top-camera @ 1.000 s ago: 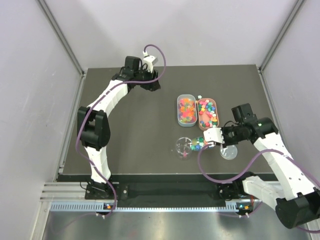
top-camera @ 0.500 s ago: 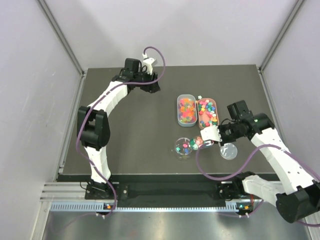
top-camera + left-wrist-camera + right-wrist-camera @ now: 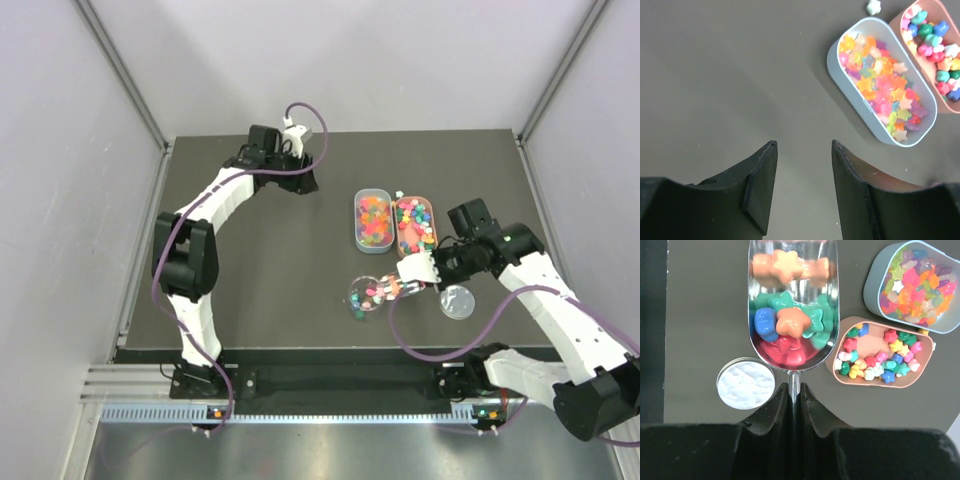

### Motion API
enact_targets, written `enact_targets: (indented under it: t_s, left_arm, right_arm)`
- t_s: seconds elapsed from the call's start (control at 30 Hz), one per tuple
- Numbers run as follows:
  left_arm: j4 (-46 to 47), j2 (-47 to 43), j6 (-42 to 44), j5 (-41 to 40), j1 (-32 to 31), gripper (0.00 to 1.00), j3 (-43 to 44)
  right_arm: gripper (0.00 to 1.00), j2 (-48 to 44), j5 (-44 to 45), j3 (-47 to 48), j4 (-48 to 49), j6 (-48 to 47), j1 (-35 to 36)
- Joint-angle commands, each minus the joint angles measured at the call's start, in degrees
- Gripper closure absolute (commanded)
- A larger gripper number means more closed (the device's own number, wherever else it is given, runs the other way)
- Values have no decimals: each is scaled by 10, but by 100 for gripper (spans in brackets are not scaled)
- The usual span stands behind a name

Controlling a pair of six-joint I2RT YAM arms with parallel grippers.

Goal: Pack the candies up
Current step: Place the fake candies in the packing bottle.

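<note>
Working the rig remotely, I have the right claw [image 3: 795, 390] pinched tight on the handle of a metal scoop [image 3: 760, 295]. The scoop holds candies [image 3: 790, 322] just ahead of its fingertips. More fill the pink tray [image 3: 872, 345] and grey tray [image 3: 875, 287] behind it. My left claw [image 3: 803, 147] hangs half open over the worktop [image 3: 715, 75], gripping nothing.
</note>
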Motion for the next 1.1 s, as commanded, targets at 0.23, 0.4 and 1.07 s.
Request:
enact_targets:
  t_s: [0.23,0.4,1.07]
  left_arm:
    - [11,-55,11,11,13,48,-39]
    - [-10,-64,20,7,14,48,-52]
    - [10,-101,18,5,20,48,-121]
  right_arm:
    - [100,13,14,53,-7,5,28]
    - [100,20,30,63,-12,5,39]
    - [100,49,99,102,-21,23,85]
